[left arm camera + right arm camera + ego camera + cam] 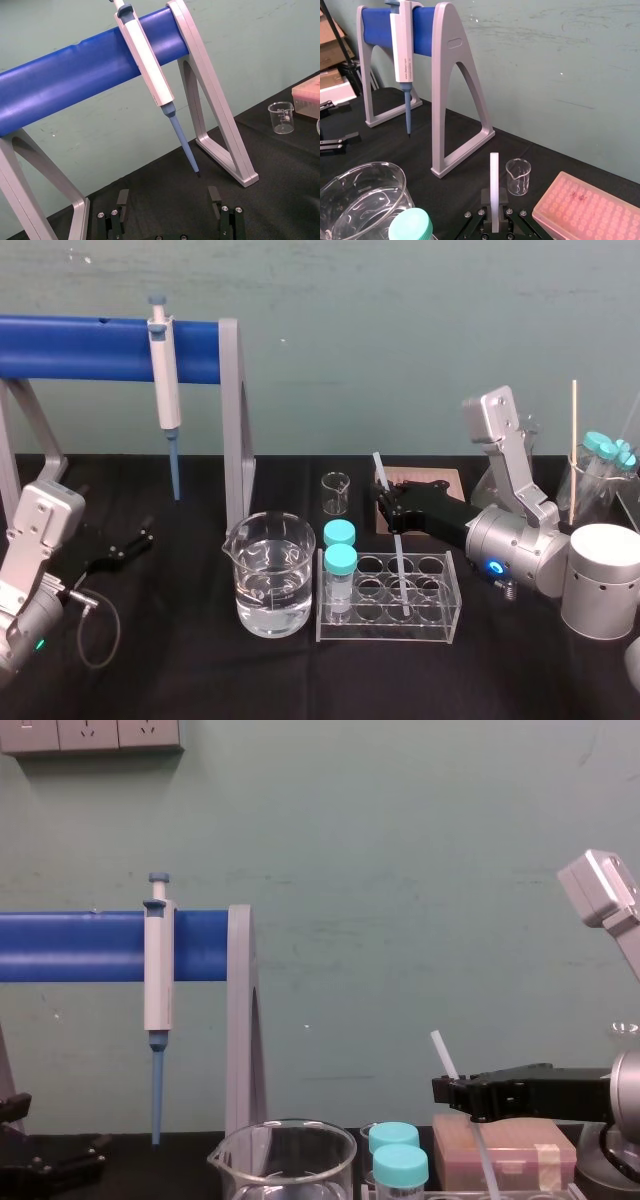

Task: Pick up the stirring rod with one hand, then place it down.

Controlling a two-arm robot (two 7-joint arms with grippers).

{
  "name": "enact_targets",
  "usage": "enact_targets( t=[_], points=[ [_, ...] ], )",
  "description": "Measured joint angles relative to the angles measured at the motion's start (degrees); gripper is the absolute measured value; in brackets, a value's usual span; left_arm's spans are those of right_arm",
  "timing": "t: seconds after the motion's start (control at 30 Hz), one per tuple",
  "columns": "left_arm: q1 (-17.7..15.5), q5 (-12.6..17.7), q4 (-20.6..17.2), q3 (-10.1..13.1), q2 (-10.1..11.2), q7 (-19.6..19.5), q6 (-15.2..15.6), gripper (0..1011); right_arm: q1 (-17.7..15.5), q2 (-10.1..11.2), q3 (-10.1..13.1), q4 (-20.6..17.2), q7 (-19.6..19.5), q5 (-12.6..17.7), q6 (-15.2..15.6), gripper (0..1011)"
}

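The stirring rod, thin and translucent white, stands tilted right of centre on the bench. Its lower end rests in or just over a middle well of the clear test tube rack, and its top leans toward the far wall. The right gripper reaches in from the right and is clamped on the rod's upper part, with a short length poking above the jaws. Two teal-capped vials stand in the rack's left end, and a large beaker of water sits just left of the rack. A small empty beaker and a pink tip box lie farther back. At far left a pipette hangs from a blue-barred stand. The left gripper is parked at near left, its fingers apart and holding nothing. The rod's end is probably inside the well, so it is best moved along its own line, slowly. That avoids levering the light rack or brushing the vials, and a firm grip should stop the smooth rod pivoting.
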Motion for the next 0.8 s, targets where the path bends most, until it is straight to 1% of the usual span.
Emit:
enact_targets(
  t=[0.13,0.23,0.27,0.43,0.57,0.8],
  points=[
    [0.0,0.0,0.0,0.0,0.0,0.0,0.0,1000,-0.1,-0.1,0.2,0.0,0.0,0.0,-0.3,67],
    [0.0,0.0,0.0,0.0,0.0,0.0,0.0,1000,-0.8,-0.4,0.9,-0.3,0.0,0.3,-2.0,67],
    [0.0,0.0,0.0,0.0,0.0,0.0,0.0,1000,-1.3,-0.7,1.4,-0.5,0.0,0.5,-3.0,67],
    [0.0,0.0,0.0,0.0,0.0,0.0,0.0,1000,-2.3,-1.3,2.7,-0.9,0.2,1.3,-5.1,67],
    [0.0,0.0,0.0,0.0,0.0,0.0,0.0,1000,-2.9,-1.6,3.3,-1.1,0.4,1.8,-6.0,67],
    [0.0,0.0,0.0,0.0,0.0,0.0,0.0,1000,-3.5,-1.6,3.8,-1.3,0.9,2.5,-6.4,67]
  ],
)
